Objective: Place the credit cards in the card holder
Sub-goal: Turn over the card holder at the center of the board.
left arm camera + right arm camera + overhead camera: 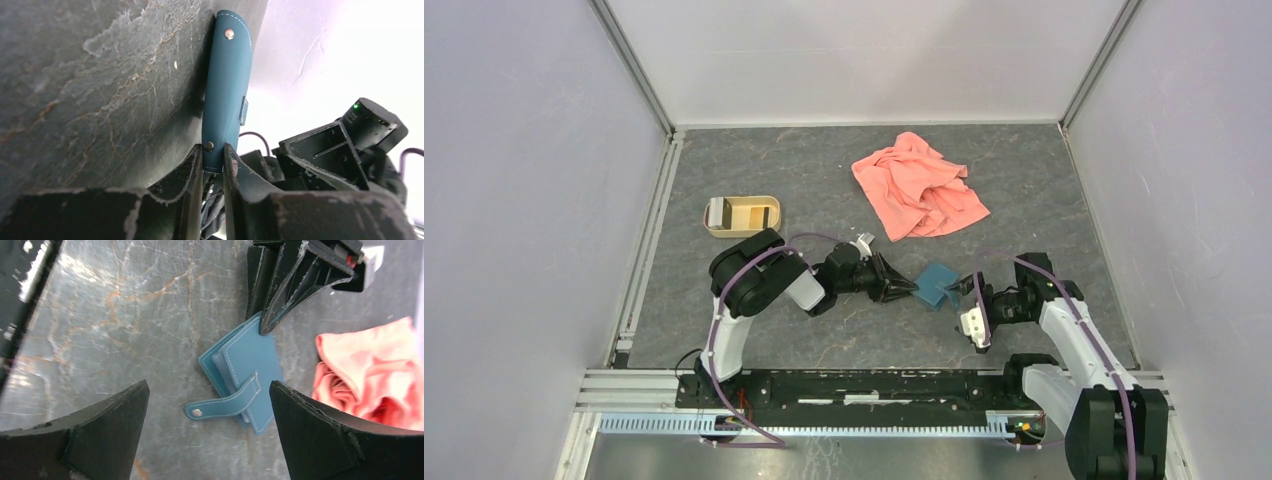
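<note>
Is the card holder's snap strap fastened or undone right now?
Undone. The strap of the card holder trails loose past its edge, its snap end out over the table. The covers look folded together.

No legible text in any view

We find no word, number, brand or sign that can be read in the three camera views; the teal card holder (250, 357) shows us only pale stitching and a plain metal snap (196, 412) on its strap.

left gripper (911, 288) crowds card holder (939, 284), cloth (919, 186) beyond, near side free
</note>
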`<state>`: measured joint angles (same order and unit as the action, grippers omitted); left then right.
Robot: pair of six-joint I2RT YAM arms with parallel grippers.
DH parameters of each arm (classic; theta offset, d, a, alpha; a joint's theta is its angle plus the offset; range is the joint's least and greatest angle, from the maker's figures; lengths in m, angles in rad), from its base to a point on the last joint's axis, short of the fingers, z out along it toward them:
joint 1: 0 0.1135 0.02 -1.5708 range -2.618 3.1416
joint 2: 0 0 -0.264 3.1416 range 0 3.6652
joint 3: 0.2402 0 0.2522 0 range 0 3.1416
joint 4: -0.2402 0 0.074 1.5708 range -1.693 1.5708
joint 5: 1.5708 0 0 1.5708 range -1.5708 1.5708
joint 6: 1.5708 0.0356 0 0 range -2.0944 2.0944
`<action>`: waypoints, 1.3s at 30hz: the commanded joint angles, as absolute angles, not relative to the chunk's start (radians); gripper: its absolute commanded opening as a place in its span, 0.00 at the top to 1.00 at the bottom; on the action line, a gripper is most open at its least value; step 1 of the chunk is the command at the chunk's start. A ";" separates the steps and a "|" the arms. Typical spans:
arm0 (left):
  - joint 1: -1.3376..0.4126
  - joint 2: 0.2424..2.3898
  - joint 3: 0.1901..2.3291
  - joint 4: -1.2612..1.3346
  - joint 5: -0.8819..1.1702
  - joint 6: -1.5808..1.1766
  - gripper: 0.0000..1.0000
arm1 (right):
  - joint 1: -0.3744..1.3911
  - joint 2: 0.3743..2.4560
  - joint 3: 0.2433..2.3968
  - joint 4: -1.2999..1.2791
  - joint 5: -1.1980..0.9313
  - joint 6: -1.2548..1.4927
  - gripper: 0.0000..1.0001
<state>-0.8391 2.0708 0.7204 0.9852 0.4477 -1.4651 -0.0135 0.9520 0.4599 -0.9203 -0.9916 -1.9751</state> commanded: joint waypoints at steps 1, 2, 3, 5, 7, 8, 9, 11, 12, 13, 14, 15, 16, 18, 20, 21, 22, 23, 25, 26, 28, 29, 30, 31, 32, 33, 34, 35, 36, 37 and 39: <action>-0.838 2.063 0.705 1.172 0.468 -1.665 0.93 | 0.039 0.910 0.404 -0.683 -1.022 -2.028 0.02; -0.838 2.072 0.704 1.199 0.474 -1.690 0.93 | 0.044 0.917 0.398 -0.655 -1.006 -2.026 0.02; -0.838 2.079 0.703 1.223 0.479 -1.716 0.93 | 0.047 0.923 0.391 -0.630 -0.999 -2.019 0.02; -0.838 2.094 0.703 1.269 0.486 -1.754 0.93 | 0.061 0.924 0.367 -0.554 -0.975 -1.996 0.02; -0.838 2.100 0.701 1.296 0.489 -1.777 0.93 | 0.078 0.932 0.354 -0.510 -0.950 -1.990 0.02; -0.838 2.101 0.699 1.300 0.488 -1.784 0.93 | 0.089 0.932 0.344 -0.473 -0.940 -1.970 0.02; -0.838 2.101 0.697 1.303 0.488 -1.789 0.93 | 0.099 0.931 0.333 -0.435 -0.930 -1.948 0.02; -0.838 2.105 0.694 1.315 0.488 -1.799 0.93 | 0.116 0.929 0.309 -0.349 -0.910 -1.888 0.05; -0.838 2.108 0.693 1.322 0.488 -1.805 0.93 | 0.123 0.928 0.295 -0.295 -0.900 -1.854 0.07; -0.838 2.112 0.690 1.331 0.485 -1.812 0.92 | 0.130 0.926 0.281 -0.248 -0.890 -1.824 0.10; -0.837 2.115 0.689 1.341 0.485 -1.819 0.92 | 0.137 0.927 0.271 -0.212 -0.878 -1.803 0.13; -0.839 2.120 0.688 1.352 0.486 -1.826 0.92 | 0.147 0.927 0.260 -0.166 -0.866 -1.774 0.16; -0.839 2.123 0.685 1.362 0.486 -1.831 0.92 | 0.155 0.927 0.252 -0.131 -0.850 -1.747 0.20; -0.839 2.129 0.681 1.381 0.483 -1.844 0.91 | 0.167 0.925 0.249 -0.072 -0.839 -1.675 0.28; -0.839 2.135 0.677 1.398 0.480 -1.853 0.90 | 0.173 0.922 0.263 -0.040 -0.840 -1.592 0.38; -0.839 2.139 0.674 1.408 0.478 -1.858 0.88 | 0.176 0.919 0.271 -0.032 -0.839 -1.557 0.43; -0.839 2.143 0.672 1.420 0.477 -1.864 0.87 | 0.178 0.918 0.279 -0.027 -0.835 -1.537 0.47; -0.839 2.145 0.669 1.432 0.475 -1.871 0.87 | 0.178 0.916 0.287 -0.022 -0.827 -1.504 0.51; -0.839 2.149 0.665 1.450 0.471 -1.878 0.84 | 0.177 0.914 0.305 -0.012 -0.812 -1.438 0.58; -0.838 2.151 0.663 1.464 0.470 -1.880 0.82 | 0.176 0.913 0.315 -0.015 -0.811 -1.408 0.61; -0.839 2.148 0.656 1.482 0.469 -1.880 0.73 | 0.177 0.910 0.334 -0.047 -0.830 -1.374 0.66; -0.838 2.147 0.653 1.494 0.467 -1.879 0.65 | 0.178 0.909 0.346 -0.071 -0.846 -1.366 0.69; -0.838 2.143 0.648 1.509 0.465 -1.877 0.59 | 0.176 0.907 0.354 -0.089 -0.857 -1.346 0.72; -0.836 2.136 0.643 1.518 0.463 -1.870 0.53 | 0.176 0.907 0.366 -0.107 -0.863 -1.326 0.74; -0.835 2.128 0.636 1.524 0.460 -1.859 0.47 | 0.176 0.908 0.378 -0.123 -0.865 -1.302 0.77; -0.831 2.115 0.627 1.528 0.458 -1.845 0.43 | 0.176 0.906 0.389 -0.140 -0.864 -1.280 0.80; -0.828 2.099 0.618 1.524 0.457 -1.825 0.38 | 0.176 0.905 0.403 -0.157 -0.862 -1.245 0.81; -0.823 2.080 0.608 1.517 0.456 -1.803 0.33 | 0.175 0.906 0.418 -0.175 -0.861 -1.212 0.83; -0.817 2.057 0.594 1.504 0.456 -1.774 0.27 | 0.175 0.905 0.434 -0.196 -0.863 -1.175 0.83; -0.809 2.034 0.578 1.487 0.457 -1.738 0.06 | 0.176 0.907 0.452 -0.220 -0.866 -1.120 0.84; -0.793 1.966 0.547 1.430 0.451 -1.650 0.01 | 0.176 0.918 0.492 -0.254 -0.870 -0.987 0.84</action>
